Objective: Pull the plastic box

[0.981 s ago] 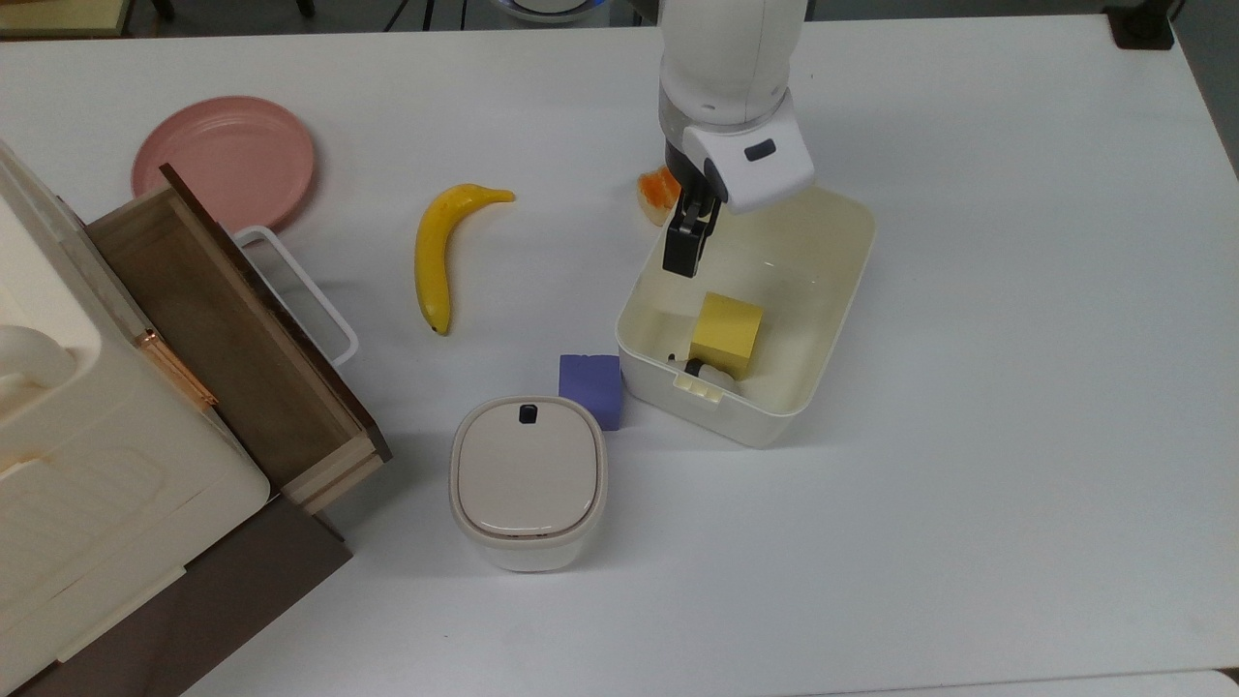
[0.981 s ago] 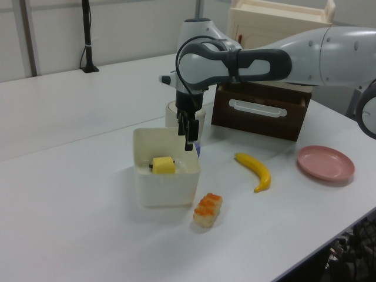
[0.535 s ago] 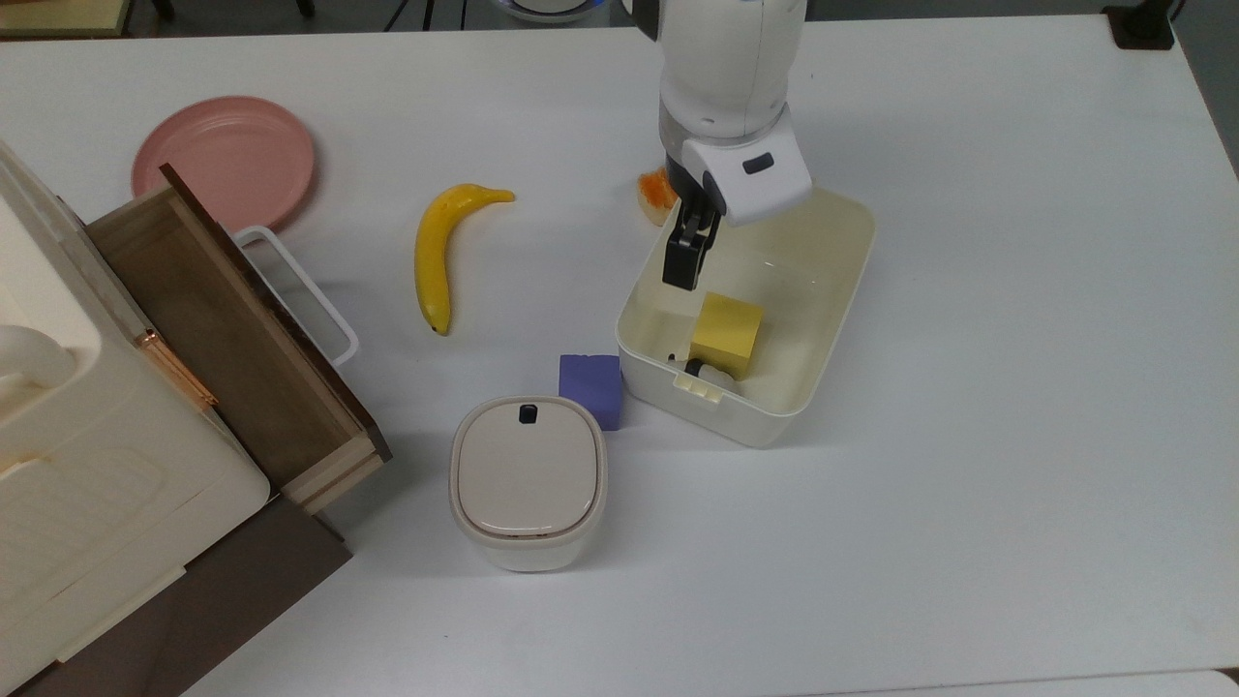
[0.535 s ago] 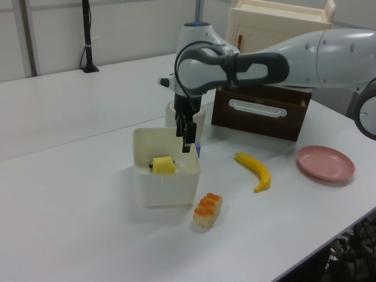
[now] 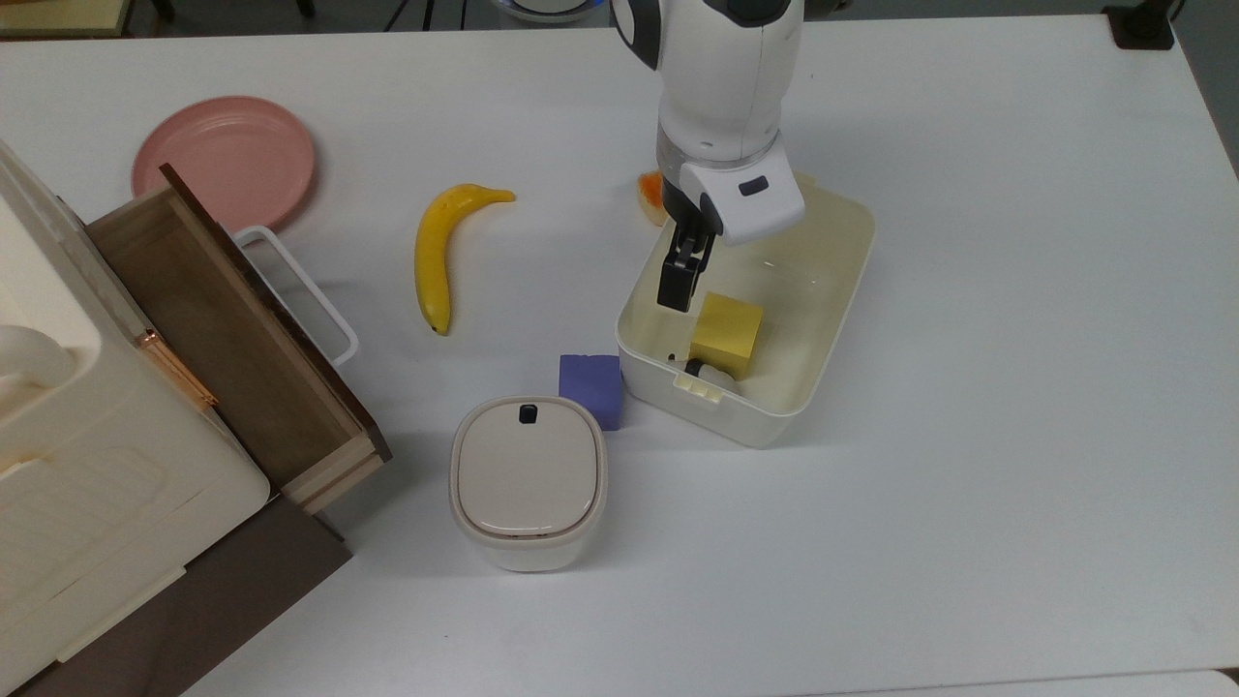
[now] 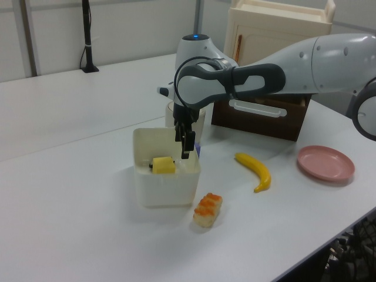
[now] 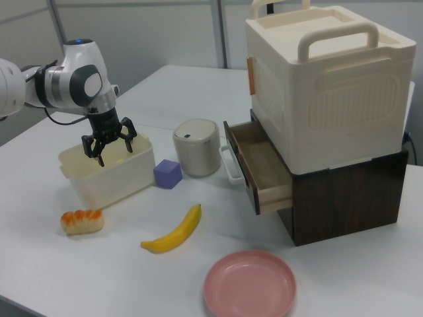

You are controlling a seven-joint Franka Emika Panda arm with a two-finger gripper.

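Observation:
The plastic box (image 5: 832, 319) is a lidless cream tub right of centre in the top view, also seen from the side (image 6: 167, 182) (image 7: 115, 177). A yellow block (image 5: 726, 332) and a small white-and-black item (image 5: 710, 372) lie inside it. My gripper (image 5: 680, 278) hangs open with its fingertips just inside the box, close to the long wall on the top view's left. In the right view the gripper (image 7: 114, 150) shows both black fingers spread apart over the box, holding nothing. In the left view the gripper (image 6: 184, 144) points down at the box's far right corner.
A purple cube (image 5: 591, 387) touches the box's near corner, with a lidded cream bin (image 5: 528, 479) just beyond it. A banana (image 5: 438, 254), an orange-topped food piece (image 5: 654, 192) and a pink plate (image 5: 225, 160) lie around. A cabinet with an open wooden drawer (image 5: 223, 319) fills the top view's left.
The gripper has moved down and slightly toward the top view's bottom, sinking lower into the box. The box and the other things have not moved.

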